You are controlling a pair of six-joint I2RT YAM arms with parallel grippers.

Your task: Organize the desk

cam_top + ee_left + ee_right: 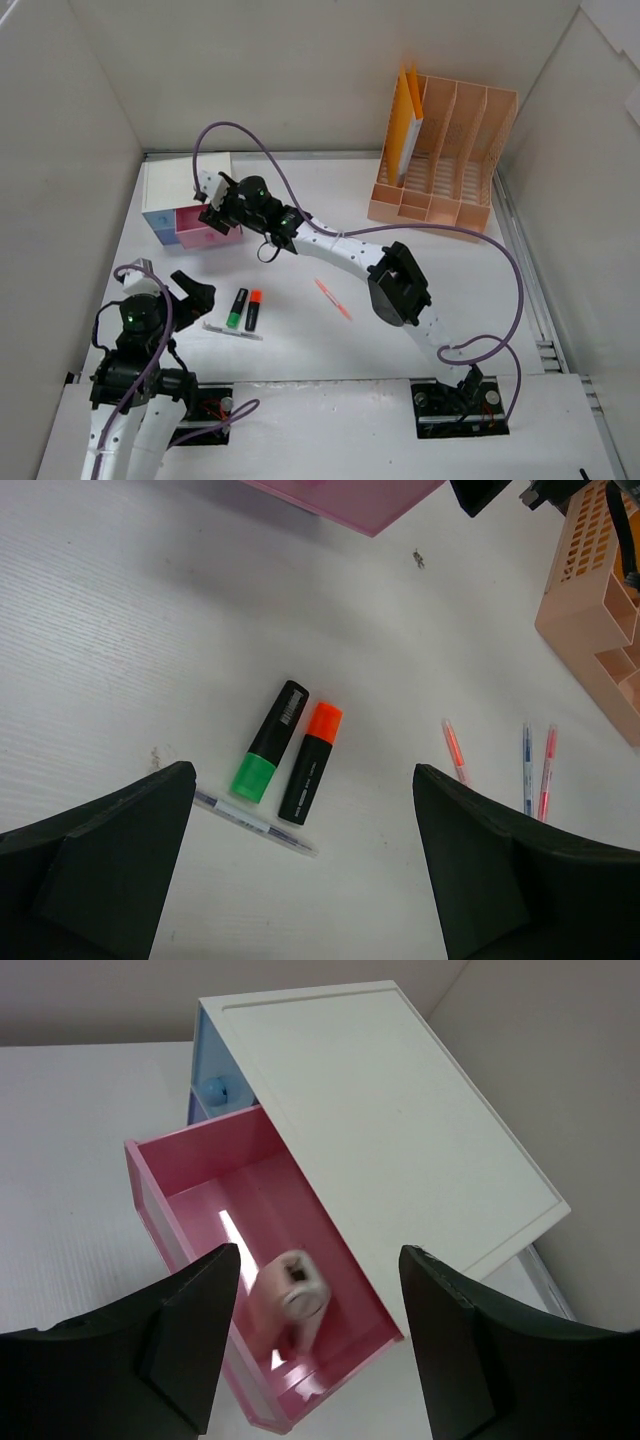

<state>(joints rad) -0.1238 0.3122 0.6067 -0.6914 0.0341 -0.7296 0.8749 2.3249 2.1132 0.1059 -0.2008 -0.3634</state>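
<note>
Pink drawer (220, 1175) open, one pale item (290, 1305) stowed; right claw (318, 1260) spread above it; left claw (302, 780) spread; highlighters (268, 742), pens (455, 750) loose on tabletop (120, 630).

- Large flat white worktop (100, 630): matt, finely ribbed, like corrugated plastic sheet.
- Open pink plastic drawer (270, 1200): smooth, glossy, bright streak of reflected light on the floor.
- Flat white top of the plastic drawer box (380, 1120): smooth, dull satin.
- Black plastic highlighter with green cap (270, 742) and black plastic highlighter with orange cap (310, 763): smooth, faint sheen.
- Peach slotted plastic file rack (440, 212): matt.
</note>
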